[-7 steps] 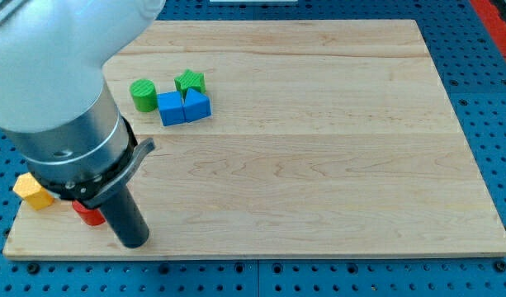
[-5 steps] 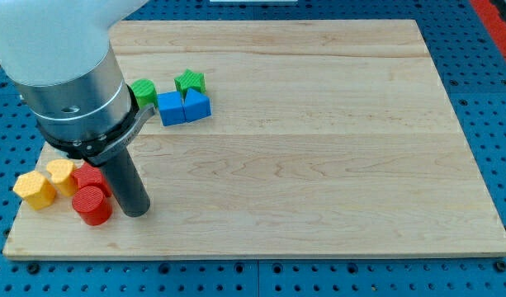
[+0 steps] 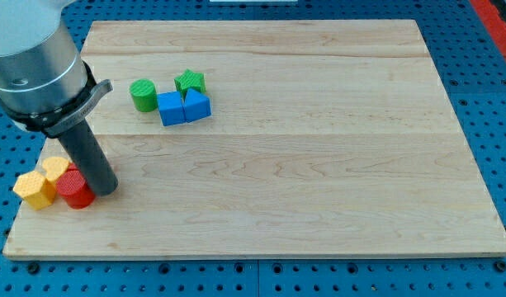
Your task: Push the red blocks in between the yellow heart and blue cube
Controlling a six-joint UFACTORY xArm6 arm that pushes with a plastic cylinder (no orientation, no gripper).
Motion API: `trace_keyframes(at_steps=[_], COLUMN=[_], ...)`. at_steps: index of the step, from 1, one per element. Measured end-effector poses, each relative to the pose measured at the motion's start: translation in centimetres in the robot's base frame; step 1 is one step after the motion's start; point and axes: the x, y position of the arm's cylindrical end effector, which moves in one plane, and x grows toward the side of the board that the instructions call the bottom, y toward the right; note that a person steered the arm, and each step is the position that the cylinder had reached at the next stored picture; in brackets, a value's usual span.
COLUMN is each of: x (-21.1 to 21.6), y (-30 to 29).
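My tip (image 3: 105, 189) rests on the board near the view's bottom left, touching the right side of a red cylinder (image 3: 73, 190). A second red block (image 3: 72, 172) shows only as a sliver behind the cylinder, mostly hidden by the rod. Two yellow blocks sit just left of the red ones: one (image 3: 31, 189) at the board's edge and one (image 3: 54, 170) beside it; the second is the heart. The blue cube (image 3: 171, 108) lies further up the board, well up and right of my tip.
A blue wedge-like block (image 3: 197, 105) touches the blue cube's right side. A green cylinder (image 3: 143, 95) sits to the cube's left and a green star (image 3: 190, 82) just above it. The board's left edge (image 3: 21, 216) is close to the yellow blocks.
The arm swung toward the view's left and top. My tip moved up and left, and the red cylinder slid up-left with it, closing up against the yellow blocks.
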Motion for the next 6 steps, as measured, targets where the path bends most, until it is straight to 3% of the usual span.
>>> trace_keyframes(at_steps=[2, 3, 6], x=[7.9, 3.5, -1.0], y=[-1.8, -3.7, -4.3])
